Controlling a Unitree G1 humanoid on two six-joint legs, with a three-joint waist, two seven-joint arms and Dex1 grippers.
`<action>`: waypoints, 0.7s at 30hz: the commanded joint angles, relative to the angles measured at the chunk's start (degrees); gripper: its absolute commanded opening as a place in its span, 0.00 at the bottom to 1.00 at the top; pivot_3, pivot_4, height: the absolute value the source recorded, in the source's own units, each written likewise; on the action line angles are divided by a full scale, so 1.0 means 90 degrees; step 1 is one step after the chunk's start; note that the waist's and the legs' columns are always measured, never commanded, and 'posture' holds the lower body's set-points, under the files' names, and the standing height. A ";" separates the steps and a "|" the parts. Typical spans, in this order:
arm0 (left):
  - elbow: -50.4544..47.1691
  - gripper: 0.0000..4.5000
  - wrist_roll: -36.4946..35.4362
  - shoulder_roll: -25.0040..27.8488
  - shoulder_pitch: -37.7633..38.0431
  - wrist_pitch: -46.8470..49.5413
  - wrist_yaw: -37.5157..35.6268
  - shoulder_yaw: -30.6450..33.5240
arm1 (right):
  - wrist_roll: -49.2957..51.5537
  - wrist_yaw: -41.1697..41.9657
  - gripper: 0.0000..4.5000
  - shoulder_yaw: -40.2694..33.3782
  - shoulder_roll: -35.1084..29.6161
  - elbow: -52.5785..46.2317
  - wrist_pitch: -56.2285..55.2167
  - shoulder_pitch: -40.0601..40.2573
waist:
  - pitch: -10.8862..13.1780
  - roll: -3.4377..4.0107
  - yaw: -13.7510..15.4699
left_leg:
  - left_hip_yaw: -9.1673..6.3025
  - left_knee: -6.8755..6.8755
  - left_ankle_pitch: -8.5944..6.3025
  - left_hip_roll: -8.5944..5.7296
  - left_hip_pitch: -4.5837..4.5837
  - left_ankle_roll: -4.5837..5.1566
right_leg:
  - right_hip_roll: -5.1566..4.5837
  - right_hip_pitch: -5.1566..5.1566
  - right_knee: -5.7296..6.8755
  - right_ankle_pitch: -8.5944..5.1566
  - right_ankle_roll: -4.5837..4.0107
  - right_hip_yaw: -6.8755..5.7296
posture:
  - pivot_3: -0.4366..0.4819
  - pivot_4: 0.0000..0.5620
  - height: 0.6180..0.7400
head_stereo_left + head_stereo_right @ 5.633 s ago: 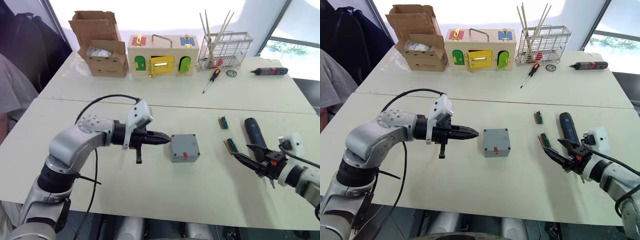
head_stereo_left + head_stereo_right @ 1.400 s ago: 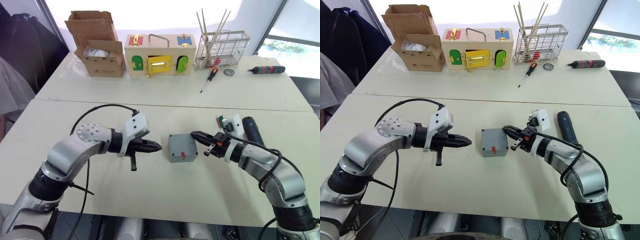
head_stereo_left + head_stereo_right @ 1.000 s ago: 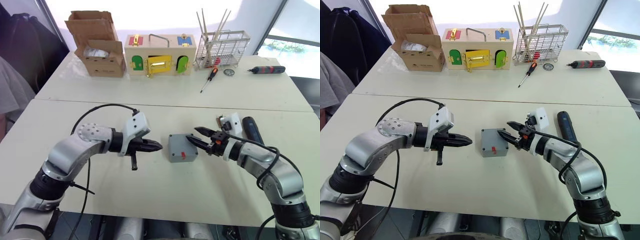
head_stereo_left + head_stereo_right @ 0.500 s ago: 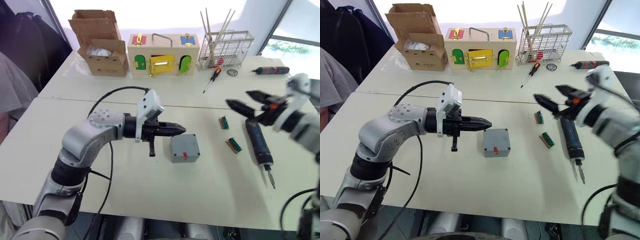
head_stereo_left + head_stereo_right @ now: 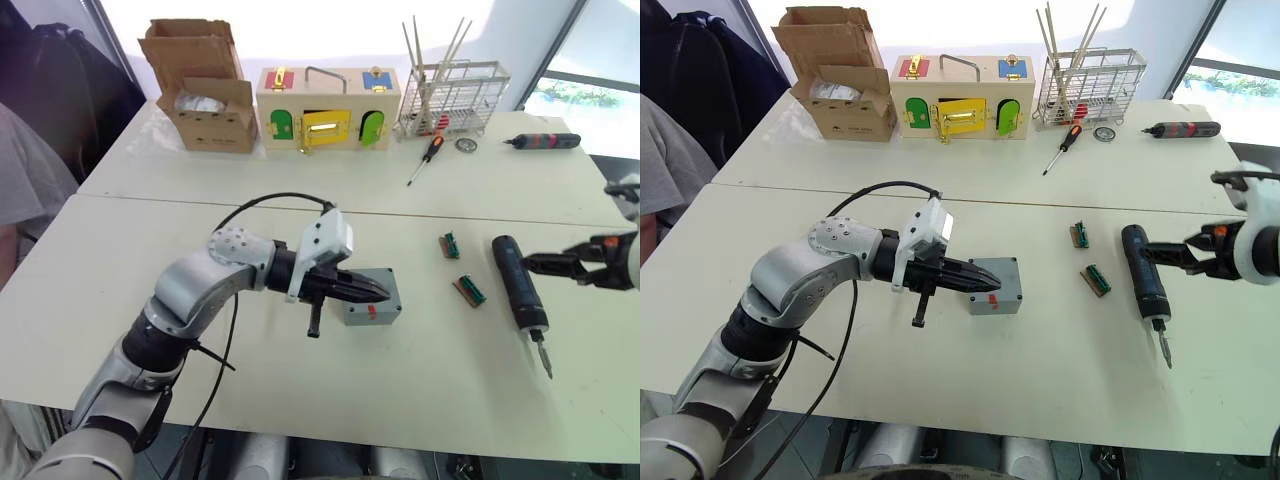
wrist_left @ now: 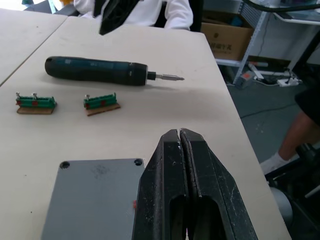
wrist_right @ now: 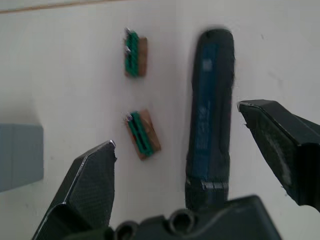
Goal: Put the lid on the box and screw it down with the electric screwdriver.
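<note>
The small grey box (image 5: 374, 312) with a red mark on its near side stands mid-table. Its flat grey lid (image 6: 95, 200), with screw holes in the corners, lies on top of it. My left gripper (image 5: 386, 292) is shut and empty, its tips lying over the lid's near edge. The dark blue electric screwdriver (image 5: 518, 284) lies flat on the table to the right, bit toward me. My right gripper (image 5: 545, 267) is wide open just right of the tool; in the right wrist view the tool's body (image 7: 210, 115) lies between the spread fingers.
Two small green terminal strips (image 5: 447, 245) (image 5: 467, 290) lie between box and screwdriver. On the far table stand a cardboard box (image 5: 205, 95), a wooden box with coloured doors (image 5: 328, 108), a wire rack (image 5: 450, 100), a red-and-black hand screwdriver (image 5: 425, 158) and a small dark driver (image 5: 540, 142). A person (image 5: 30, 180) sits at left.
My left gripper has slid right, over the lid, still shut. My right gripper has left the box's right side, swung out and come up beside the electric screwdriver, open.
</note>
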 commanded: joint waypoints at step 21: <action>-0.1509 0.00 -0.0420 -0.0259 0.0971 0.0974 0.1637 0.0164 | -0.1038 0.2138 1.00 0.3946 -0.0745 0.1387 -0.0085 -0.2043 | 0.0017 0.0033 0.0009 | 0.0002 -0.0006 0.0000 0.0000 -0.0001 -0.0002 | 0.0001 -0.0009 -0.0007 0.0000 0.0000 0.0002 | 0.48 0.27 0.99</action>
